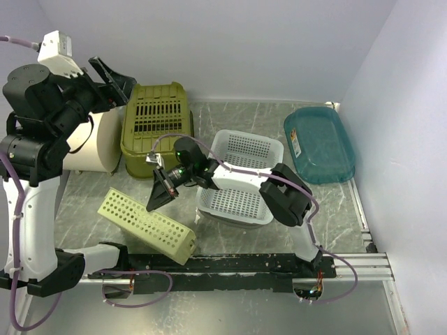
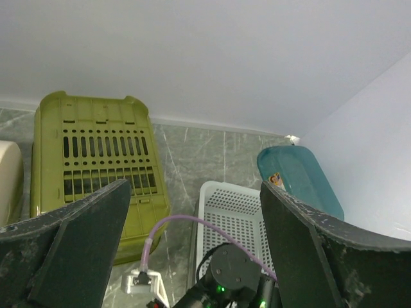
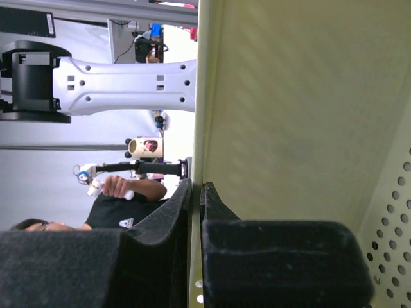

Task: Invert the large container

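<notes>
The pale green perforated container [image 1: 148,225] lies tipped on its side at the front left of the table. My right gripper [image 1: 159,192] is shut on its upper rim. In the right wrist view the gripper [image 3: 196,205] pinches the thin rim between both pads, and the container's wall [image 3: 302,109] fills the right half. My left gripper [image 1: 112,77] is open and empty, raised high at the back left, far from the container. In the left wrist view its fingers [image 2: 77,237] stand wide apart, with nothing held between them [image 2: 192,256].
An olive slotted basket [image 1: 157,122] lies upside down at the back left, beside a cream bin [image 1: 91,143]. A white perforated basket [image 1: 241,174] sits mid-table under the right arm. A teal tray [image 1: 319,143] lies at the back right. All four show in the left wrist view.
</notes>
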`<state>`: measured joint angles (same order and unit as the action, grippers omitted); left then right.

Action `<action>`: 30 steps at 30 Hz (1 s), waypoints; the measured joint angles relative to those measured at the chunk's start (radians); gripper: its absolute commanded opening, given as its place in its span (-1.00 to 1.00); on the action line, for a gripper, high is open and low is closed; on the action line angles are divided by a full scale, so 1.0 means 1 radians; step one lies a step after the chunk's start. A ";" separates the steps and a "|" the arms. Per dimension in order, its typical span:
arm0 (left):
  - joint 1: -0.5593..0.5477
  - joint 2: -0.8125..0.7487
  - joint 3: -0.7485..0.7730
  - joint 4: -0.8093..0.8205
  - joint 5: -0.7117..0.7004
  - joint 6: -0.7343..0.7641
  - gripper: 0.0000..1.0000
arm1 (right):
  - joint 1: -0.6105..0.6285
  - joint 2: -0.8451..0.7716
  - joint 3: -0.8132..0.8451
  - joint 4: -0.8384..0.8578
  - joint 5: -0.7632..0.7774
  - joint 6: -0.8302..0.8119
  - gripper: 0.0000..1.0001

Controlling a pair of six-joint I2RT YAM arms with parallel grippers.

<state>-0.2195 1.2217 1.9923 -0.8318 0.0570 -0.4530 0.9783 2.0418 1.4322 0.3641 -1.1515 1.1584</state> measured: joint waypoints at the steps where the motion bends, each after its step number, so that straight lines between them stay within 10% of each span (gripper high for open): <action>1: 0.000 0.000 -0.010 0.002 0.000 0.000 0.86 | -0.006 0.003 0.012 -0.054 0.008 -0.027 -1.00; 15: 0.000 0.000 -0.050 0.016 0.000 0.000 0.86 | -0.222 0.018 0.072 -0.449 0.155 -0.375 -0.37; 30: 0.000 0.000 -0.112 0.039 0.018 0.000 0.87 | -0.180 -0.014 0.187 -0.794 0.455 -0.592 0.50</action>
<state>-0.2195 1.2213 1.8801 -0.7925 0.0753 -0.4526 0.7979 2.0274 1.6196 -0.4301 -0.6960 0.5667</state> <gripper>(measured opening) 0.930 0.695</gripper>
